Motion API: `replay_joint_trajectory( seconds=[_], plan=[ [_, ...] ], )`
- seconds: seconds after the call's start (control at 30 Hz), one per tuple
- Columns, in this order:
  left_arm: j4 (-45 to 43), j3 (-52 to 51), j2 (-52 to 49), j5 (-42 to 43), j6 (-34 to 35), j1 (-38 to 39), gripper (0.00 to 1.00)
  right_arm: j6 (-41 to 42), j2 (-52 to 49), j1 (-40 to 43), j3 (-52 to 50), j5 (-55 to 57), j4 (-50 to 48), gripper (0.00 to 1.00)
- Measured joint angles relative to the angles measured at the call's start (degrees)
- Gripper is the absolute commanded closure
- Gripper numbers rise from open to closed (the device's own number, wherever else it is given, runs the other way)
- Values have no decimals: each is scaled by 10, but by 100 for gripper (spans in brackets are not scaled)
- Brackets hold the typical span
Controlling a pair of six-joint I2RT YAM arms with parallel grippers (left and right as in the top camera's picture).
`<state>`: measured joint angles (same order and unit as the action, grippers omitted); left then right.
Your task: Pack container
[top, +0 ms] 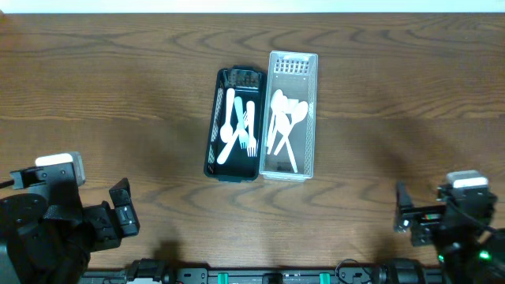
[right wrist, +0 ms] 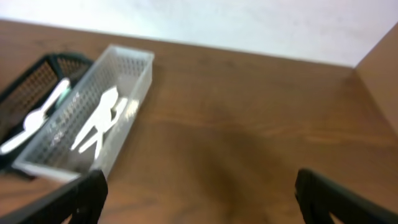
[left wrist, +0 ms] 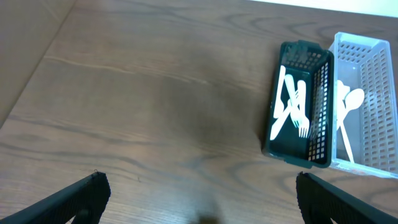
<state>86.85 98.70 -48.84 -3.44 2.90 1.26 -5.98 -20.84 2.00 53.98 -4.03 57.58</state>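
A dark green basket (top: 213, 118) stands at the table's middle with white plastic forks and knives (top: 237, 126) in it. A clear white basket (top: 312, 95) touches its right side and holds white spoons (top: 282, 118). Both baskets show in the left wrist view, the green one (left wrist: 323, 112) and the white one (left wrist: 379, 93), and in the right wrist view, the green one (right wrist: 25, 87) and the white one (right wrist: 127, 93). My left gripper (left wrist: 199, 199) is open and empty at the near left (top: 122, 213). My right gripper (right wrist: 199, 199) is open and empty at the near right (top: 404, 213).
The wooden table (top: 102, 95) extends wide on both sides of the baskets. A white wall (right wrist: 249, 25) rises behind the table's far edge.
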Motion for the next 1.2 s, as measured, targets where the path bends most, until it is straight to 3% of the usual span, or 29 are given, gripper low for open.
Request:
replay_joint_trajectory(
  seconds=[0.2,0.43,0.8,1.2],
  plan=[
    [0,0,0,0,0,0,2,29,83,0,-199,0,-80,1],
    [0,0,0,0,0,0,2,56,129,-1,-332,0,-114,1],
    [0,0,0,0,0,0,2,82,168,-1,-425,0,-149,1],
    [0,0,0,0,0,0,2,84,193,-1,-439,0,-155,1]
  ],
)
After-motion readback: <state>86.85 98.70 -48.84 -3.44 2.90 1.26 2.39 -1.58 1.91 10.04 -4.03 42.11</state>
